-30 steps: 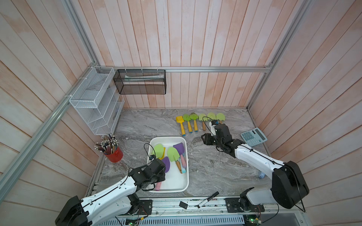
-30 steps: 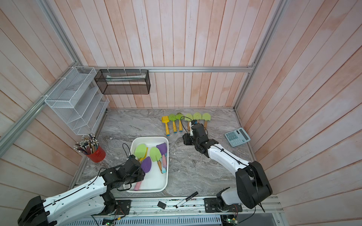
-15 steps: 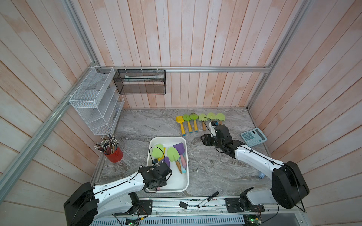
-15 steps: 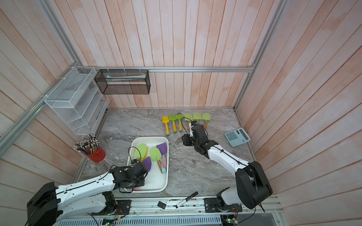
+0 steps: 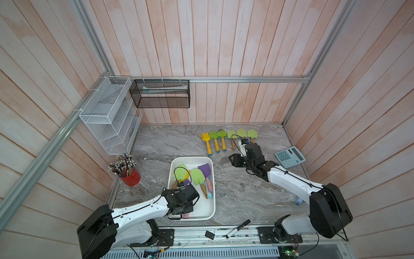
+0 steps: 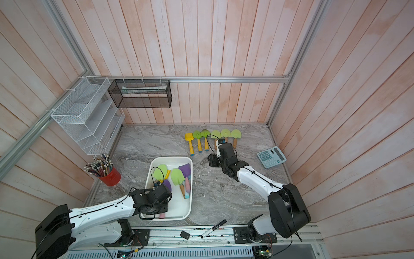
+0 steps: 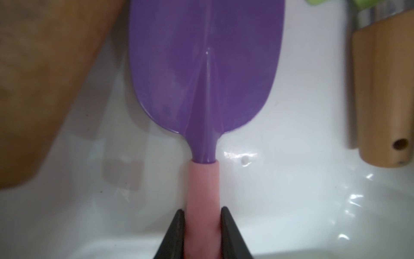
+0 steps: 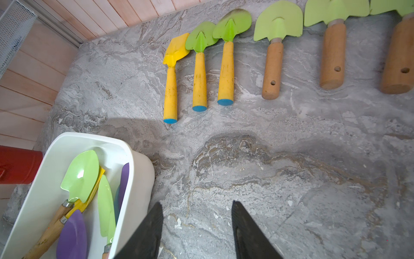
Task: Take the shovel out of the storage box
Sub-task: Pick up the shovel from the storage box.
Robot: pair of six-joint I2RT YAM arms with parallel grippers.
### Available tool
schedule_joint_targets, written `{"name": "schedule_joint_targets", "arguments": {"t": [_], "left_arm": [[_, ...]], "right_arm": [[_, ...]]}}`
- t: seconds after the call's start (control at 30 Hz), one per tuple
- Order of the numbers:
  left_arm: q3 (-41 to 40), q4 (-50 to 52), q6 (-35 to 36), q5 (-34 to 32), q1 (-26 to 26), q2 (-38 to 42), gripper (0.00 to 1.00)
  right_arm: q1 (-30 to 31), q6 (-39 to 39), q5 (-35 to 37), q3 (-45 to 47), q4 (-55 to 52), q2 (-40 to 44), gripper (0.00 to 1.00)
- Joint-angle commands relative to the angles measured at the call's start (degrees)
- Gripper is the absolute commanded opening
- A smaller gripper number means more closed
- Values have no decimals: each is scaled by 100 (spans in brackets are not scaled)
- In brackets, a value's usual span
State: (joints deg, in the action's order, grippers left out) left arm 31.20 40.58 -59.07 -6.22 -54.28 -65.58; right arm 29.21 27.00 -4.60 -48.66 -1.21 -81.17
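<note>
Right, left fingers (image 7: 174, 235) are clamped narrow on the pink handle of the purple shovel (image 7: 206, 67), in the left half of the storage box (image 5: 190, 158). Shovel's long axis runs along the box's length, with the blade toward the back wall and the handle end toward the robot base. Right fingers (image 8: 147, 228) are part-open with nothing between them, over bare surface (image 8: 291, 179) just right of the box. Row of six shovels (image 5: 228, 139) lies by the back wall, blades wallward.
</note>
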Motion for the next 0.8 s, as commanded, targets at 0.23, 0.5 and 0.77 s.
{"name": "schedule_joint_targets", "arguments": {"t": [0.23,0.5,0.77], "left_arm": [[515,-344,390,106,9,-42,18],[417,-1007,661,531,396,437,10],[8,-1944,975,1300,1268,1488,7]], "right_arm": [[31,70,104,129,-31,300,51],[62,147,-43,300,11,570,52],[296,441,-1077,600,641,878,52]]}}
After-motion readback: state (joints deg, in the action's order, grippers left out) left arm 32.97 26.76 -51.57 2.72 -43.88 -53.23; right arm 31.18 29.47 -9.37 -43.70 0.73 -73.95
